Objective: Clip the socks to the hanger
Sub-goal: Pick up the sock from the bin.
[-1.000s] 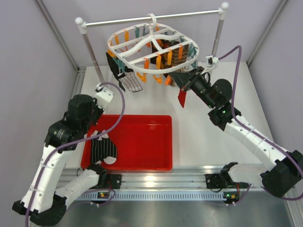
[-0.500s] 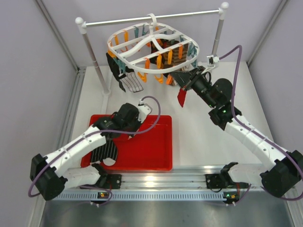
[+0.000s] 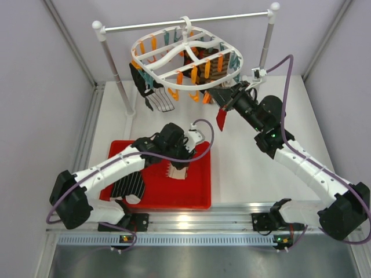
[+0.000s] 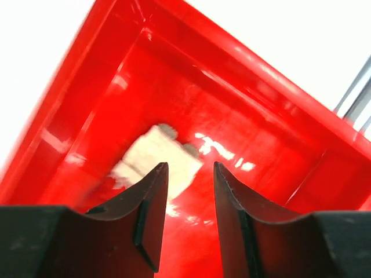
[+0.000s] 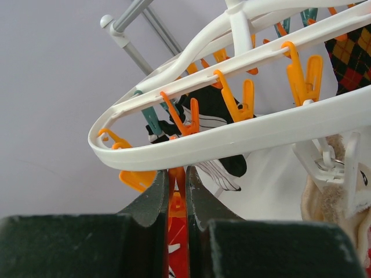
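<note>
Left wrist view puts your left pincer [image 4: 190, 167] low over the red tray [image 4: 278, 92], its jaws partly open and holding nothing. The beige sock [image 4: 152, 155] lies flat on the tray floor just ahead of the tips and a little toward the left jaw, not centred in the gap. Its long axis runs slantwise, from near-left to far-right in that view, so it crosses the jaws' line at an angle. Blur hides which end is the toe. This arm is plainly the nearer one. I judge a slight shift left and a descent would straddle the sock across its narrow width. A striped sock [image 3: 128, 185] lies in the tray's near-left corner, well apart. Your right pincer [image 5: 177, 172] is closed on an orange clip, just under the hanger [image 5: 232, 136] rim; the red sock hangs below.
</note>
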Robot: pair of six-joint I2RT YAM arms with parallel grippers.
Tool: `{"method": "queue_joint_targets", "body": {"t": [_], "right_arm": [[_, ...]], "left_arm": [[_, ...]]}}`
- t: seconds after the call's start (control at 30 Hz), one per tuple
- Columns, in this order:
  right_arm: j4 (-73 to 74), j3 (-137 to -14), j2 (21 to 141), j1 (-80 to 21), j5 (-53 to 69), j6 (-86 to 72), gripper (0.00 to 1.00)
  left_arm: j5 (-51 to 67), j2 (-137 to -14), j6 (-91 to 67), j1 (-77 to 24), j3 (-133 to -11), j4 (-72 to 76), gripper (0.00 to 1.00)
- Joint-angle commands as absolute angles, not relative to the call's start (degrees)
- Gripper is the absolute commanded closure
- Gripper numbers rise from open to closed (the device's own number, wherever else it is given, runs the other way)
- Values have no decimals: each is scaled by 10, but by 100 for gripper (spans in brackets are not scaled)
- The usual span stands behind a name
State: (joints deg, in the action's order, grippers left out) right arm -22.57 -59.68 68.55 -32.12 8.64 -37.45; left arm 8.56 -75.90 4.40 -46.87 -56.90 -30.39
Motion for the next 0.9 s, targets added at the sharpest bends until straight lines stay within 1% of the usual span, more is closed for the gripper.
{"method": "queue_joint_targets", "body": {"t": [0.0,0.03,0.13,0.27,0.4,0.63,0.87], "right_arm": [[-229,-618,685,-316,91,-365,100],[-231,-617,686,-315,92,-366,100],[-235,-613,686,-316,93,-369,100],[-236,-613,685,-316,92,-369,100],[-234,-613,686,-314,93,-367,100],[-242,-605,683,-314,91,-367,100],[-242,-599,680,-312,92,-368,100]], "left_arm": [[177,-722,210,-442,-601,-379,57],[189,-719,234,-438,-599,-409,57],[206,-719,302,-429,-571,-425,56],[200,-728,388,-429,-528,-372,53],[206,-748,475,-429,-505,-320,52],[223,-826,527,-417,-514,-292,52],[229,-886,565,-382,-515,-273,53]]}}
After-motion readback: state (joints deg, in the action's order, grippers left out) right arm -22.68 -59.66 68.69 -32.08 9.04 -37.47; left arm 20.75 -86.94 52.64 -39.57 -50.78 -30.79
